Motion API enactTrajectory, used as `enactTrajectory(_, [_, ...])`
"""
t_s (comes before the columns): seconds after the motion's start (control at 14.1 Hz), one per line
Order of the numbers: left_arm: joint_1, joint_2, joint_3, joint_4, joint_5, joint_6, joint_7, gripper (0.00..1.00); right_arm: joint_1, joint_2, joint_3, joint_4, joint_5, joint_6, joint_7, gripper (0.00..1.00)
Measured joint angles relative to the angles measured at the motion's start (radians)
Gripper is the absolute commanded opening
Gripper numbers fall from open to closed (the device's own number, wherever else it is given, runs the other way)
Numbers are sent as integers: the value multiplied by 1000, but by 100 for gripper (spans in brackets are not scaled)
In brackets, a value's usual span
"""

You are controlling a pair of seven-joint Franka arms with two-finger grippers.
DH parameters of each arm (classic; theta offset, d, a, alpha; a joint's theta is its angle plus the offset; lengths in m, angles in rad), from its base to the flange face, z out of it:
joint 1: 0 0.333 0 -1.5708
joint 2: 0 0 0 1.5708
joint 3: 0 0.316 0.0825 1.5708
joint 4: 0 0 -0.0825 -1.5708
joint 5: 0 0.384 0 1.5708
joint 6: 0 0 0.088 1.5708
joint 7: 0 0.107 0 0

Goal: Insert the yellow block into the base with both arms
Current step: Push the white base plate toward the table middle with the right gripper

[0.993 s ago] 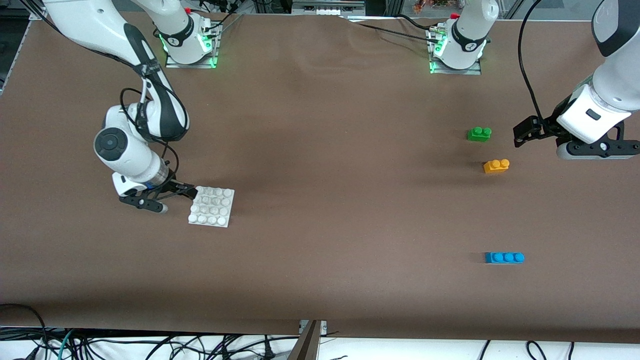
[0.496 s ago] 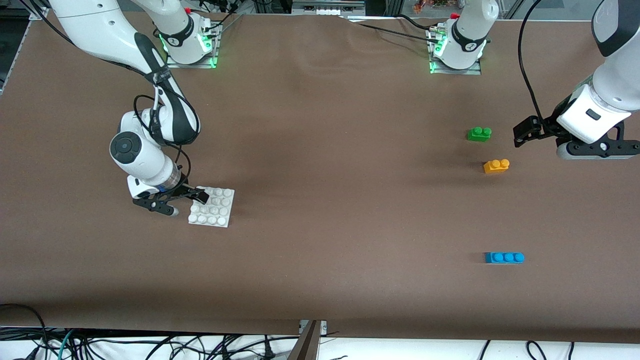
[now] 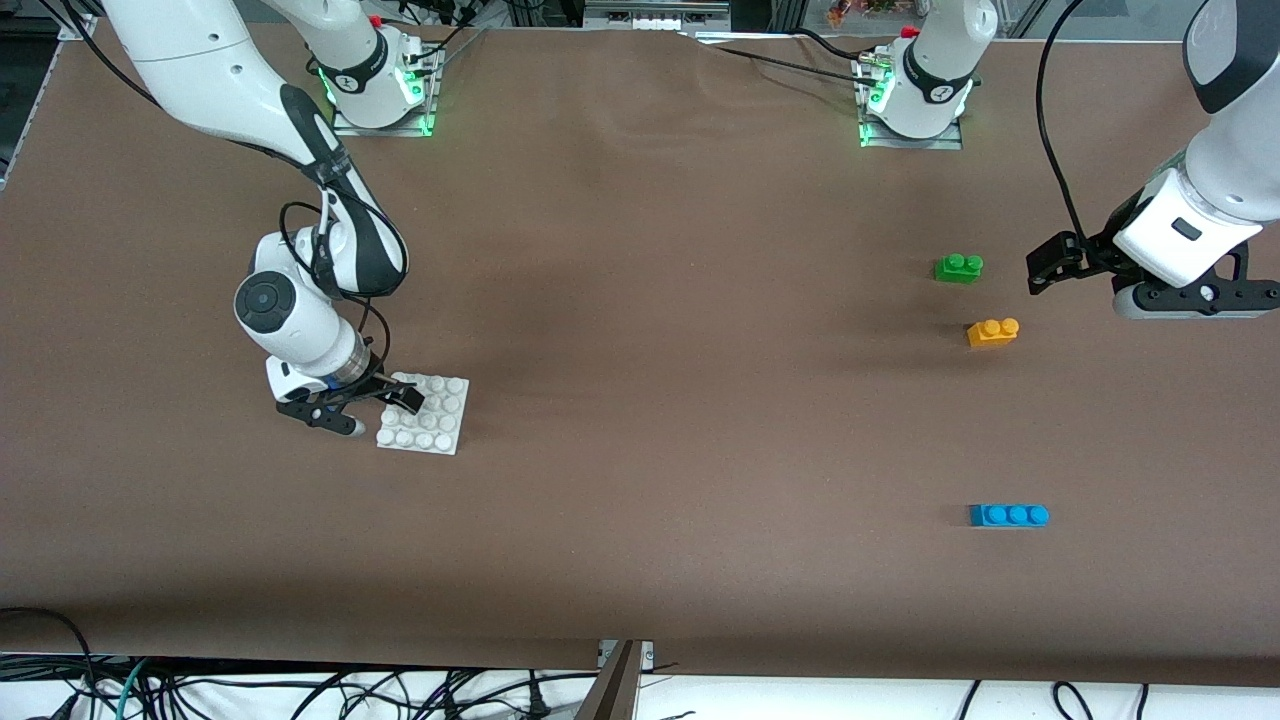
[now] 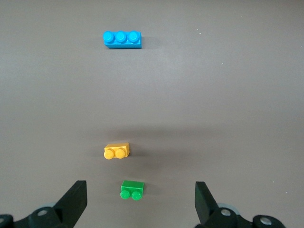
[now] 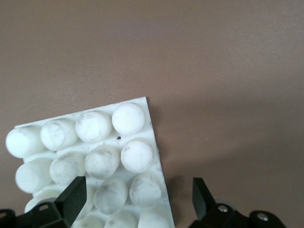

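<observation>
Your right gripper (image 3: 366, 404) sits wide open straddling the base's (image 3: 440, 420) edge; left gripper (image 3: 1050, 268) waits wide open high above the table, holding nothing.

So the base (image 3: 423, 413) sits on the worktop (image 3: 650, 350) toward my right arm's end; three bricks toward the left arm's end, the yellow block (image 3: 992, 332) between the other two.
</observation>
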Motion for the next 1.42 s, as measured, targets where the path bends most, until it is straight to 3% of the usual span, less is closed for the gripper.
enactTrajectory(0.28, [0,0,0,0,0,0,0,100,0,12,1,4,1,14,1,97])
enactTrajectory(0.57, [0,0,0,0,0,0,0,100,0,19,7,4,8,30,6,75])
enactTrajectory(0.71, [0,0,0,0,0,0,0,100,0,23,11,4,10,41,8,70])
enactTrajectory(1.13, [0,0,-2,0,0,0,0,100,-2,28,21,2,10,74,9,70])
enactTrajectory(1.42, [0,0,-2,0,0,0,0,100,-2,37,78,2,8,117,9,70])
